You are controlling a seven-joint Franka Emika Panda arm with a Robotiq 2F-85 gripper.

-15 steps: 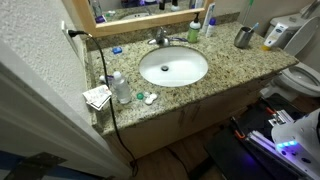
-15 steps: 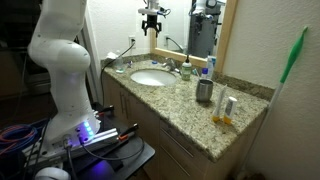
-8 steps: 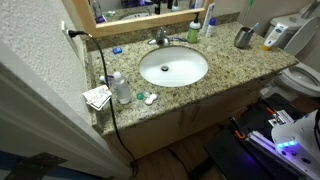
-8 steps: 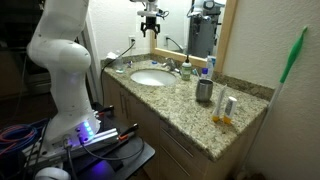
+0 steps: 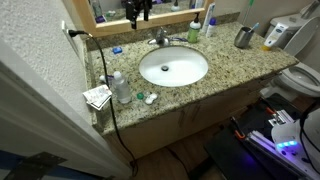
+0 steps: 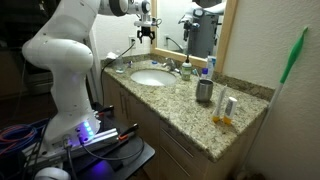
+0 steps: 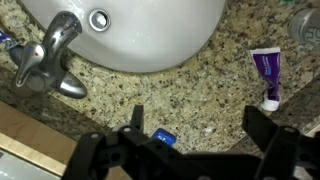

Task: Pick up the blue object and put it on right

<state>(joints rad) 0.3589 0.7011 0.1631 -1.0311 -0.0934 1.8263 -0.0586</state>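
the hand [image 7: 195, 120] hangs over the back of the desk [image 7: 215, 90], its two fingers spread wide with nothing between them but granite and the blue object [image 7: 165, 138]. in the wrist view that small piece lies on the desk at 6 o'clock of the sink basin [image 7: 150, 30], at about 4 o'clock of the faucet [image 7: 48, 58], and well apart from the toothpaste tube [image 7: 265, 75], which sits at its 2 o'clock. in an exterior view it is small but can be picked out.

the step in hand looks like the approach before the grasp. the piece sits nearer the finger on the 9 o'clock side than the other, so a small sideways shift toward 9 o'clock should centre it before going down. it is low and flat, so the fingertips probably need to come almost onto the granite before closing, or they will shut above it. the descent should be straight and slow; the faucet and the pale wooden strip [image 7: 25, 150] at 8 o'clock are near enough to clip. after the lift, the carry goes over the basin to the right side of the desk.

compared with half a second ago, the hand [image 6: 146, 33] stands lower and has slid a little toward 9 o'clock in an exterior view, and more of the white arm [image 6: 95, 12] now crosses the top of that picture. in an exterior view from above, the hand [image 5: 138, 12] now shows dark against the mirror. the jaws are as wide as before, and nothing on the desk has moved.
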